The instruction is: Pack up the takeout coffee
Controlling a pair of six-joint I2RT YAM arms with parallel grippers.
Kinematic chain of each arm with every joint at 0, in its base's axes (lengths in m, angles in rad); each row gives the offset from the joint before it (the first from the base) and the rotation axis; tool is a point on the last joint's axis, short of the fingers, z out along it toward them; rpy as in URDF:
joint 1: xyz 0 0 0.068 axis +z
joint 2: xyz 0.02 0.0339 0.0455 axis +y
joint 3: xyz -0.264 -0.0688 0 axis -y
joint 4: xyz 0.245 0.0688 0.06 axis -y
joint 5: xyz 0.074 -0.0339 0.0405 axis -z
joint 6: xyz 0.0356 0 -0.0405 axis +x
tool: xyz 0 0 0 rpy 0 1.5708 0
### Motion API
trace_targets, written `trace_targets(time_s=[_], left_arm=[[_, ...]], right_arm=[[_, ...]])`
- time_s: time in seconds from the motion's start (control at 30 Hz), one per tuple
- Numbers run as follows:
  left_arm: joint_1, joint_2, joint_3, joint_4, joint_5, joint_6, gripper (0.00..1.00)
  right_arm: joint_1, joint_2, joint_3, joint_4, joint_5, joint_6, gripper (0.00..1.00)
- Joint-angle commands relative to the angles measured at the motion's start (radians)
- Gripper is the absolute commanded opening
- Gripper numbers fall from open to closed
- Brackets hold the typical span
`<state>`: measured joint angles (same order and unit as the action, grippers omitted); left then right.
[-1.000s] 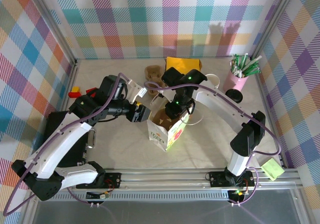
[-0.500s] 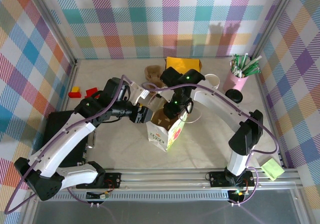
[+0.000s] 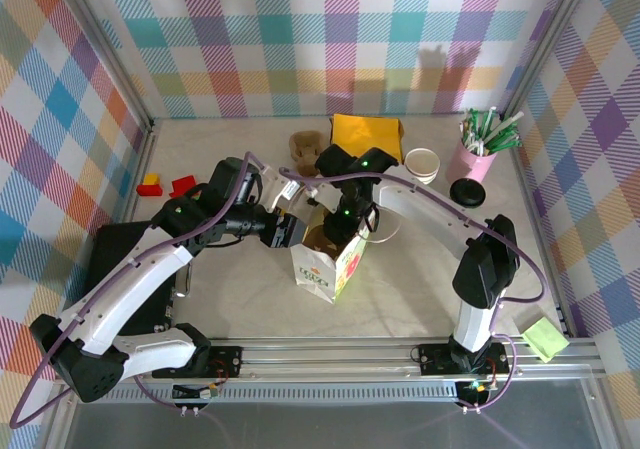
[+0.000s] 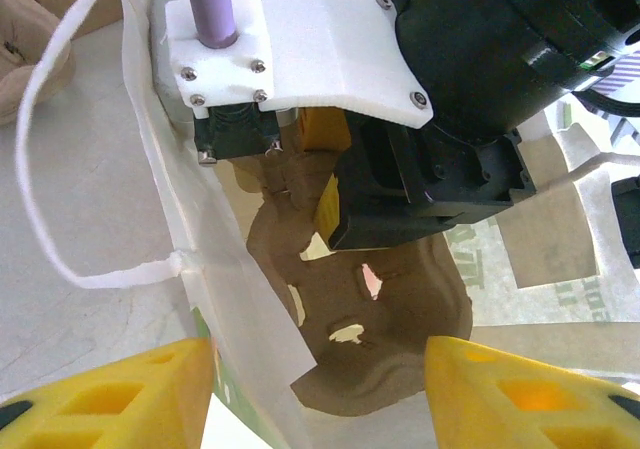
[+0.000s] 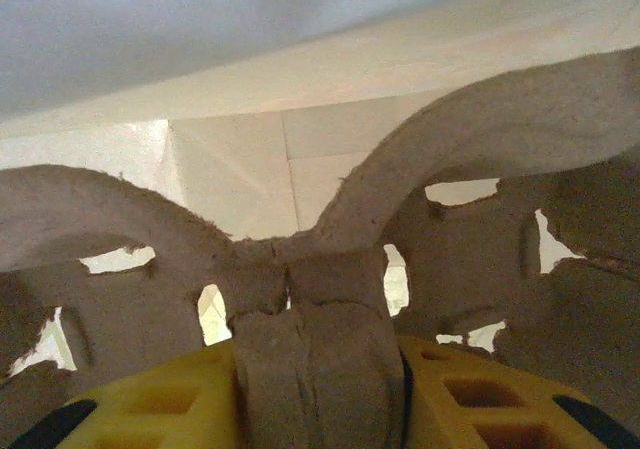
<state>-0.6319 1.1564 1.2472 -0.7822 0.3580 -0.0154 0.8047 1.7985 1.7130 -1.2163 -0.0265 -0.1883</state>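
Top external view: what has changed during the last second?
The right arm swung slightly left over the paper bag, uncovering the white cup; the right gripper keeps hold of the pulp carrier inside. The left arm's elbow shifted right. Unchanged: left gripper open at the bag's rim, pink cup, black lid.

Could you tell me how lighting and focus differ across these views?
Top external: sharp, evenly lit, faint shadows on the back wall. Left wrist: near yellow fingertips soft, paper bag wall bright. Right wrist: pulp cup carrier close, backlit through its holes.
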Motion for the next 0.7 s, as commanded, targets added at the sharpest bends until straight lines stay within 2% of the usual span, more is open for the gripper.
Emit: trace_targets(time_s=[0.0,0.33,0.5,0.67], left_arm=[[0.008,-0.012,-0.007,0.024,0.021,-0.009,0.57],[0.008,-0.015,-0.013,0.023,0.024,-0.009,0.57],[0.008,-0.014,-0.005,0.013,0.02,-0.003,0.57],[0.008,-0.014,0.015,0.0,0.015,0.0,0.57]], right_arm=[[0.013,-0.004,-0.021,0.008,-0.008,-0.038,0.41],[0.021,0.017,-0.04,0.007,0.02,-0.05,0.44],[0.027,0.02,0.0,-0.014,0.013,-0.044,0.51],[0.03,0.003,0.08,-0.046,0.019,-0.019,0.64]])
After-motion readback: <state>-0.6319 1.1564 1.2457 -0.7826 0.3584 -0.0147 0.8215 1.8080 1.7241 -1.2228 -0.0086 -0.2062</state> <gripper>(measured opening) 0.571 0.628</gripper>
